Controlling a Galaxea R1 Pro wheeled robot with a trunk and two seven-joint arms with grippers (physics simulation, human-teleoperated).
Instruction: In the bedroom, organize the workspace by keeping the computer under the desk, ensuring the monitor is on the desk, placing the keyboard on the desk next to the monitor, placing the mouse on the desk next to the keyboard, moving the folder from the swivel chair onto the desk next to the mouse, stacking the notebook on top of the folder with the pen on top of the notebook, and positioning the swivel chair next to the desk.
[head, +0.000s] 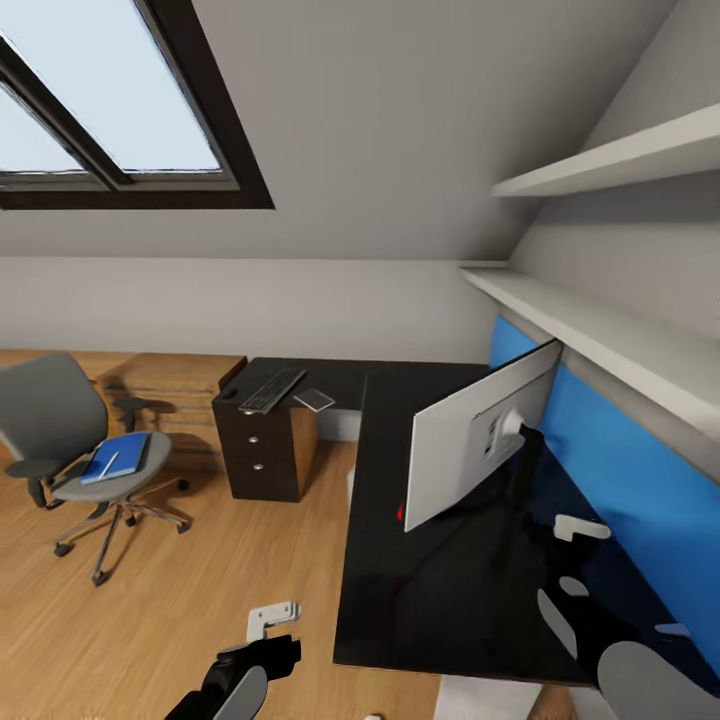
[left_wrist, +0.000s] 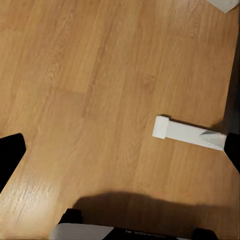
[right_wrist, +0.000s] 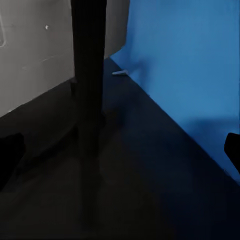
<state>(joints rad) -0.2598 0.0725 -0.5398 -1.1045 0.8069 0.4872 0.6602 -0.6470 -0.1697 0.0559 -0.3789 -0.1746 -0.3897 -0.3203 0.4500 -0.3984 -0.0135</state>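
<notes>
The monitor (head: 470, 445) stands on the black desk (head: 400, 590) with its silver-white back toward me. My right gripper (head: 578, 535) is open behind it, between the black stand (right_wrist: 90, 100) and the blue back panel (right_wrist: 190, 75). On the desk's far wing lie the keyboard (head: 272, 390), a small dark mouse-like lump (head: 229, 392) and a flat grey pad (head: 314, 399). To the left, the swivel chair (head: 60, 410) carries the blue folder (head: 118, 457) on its seat. My left gripper (left_wrist: 120, 155) hangs open over the wooden floor. A pale box (head: 490, 700), seemingly the computer, pokes out under the desk's near edge.
Black drawers with silver knobs (head: 262, 450) hold up the far wing, with a low light-wood cabinet (head: 170, 385) beside them. Two white shelves (head: 600, 330) run along the right wall above the blue panel. Open wooden floor (head: 250, 540) lies between the chair and the desk.
</notes>
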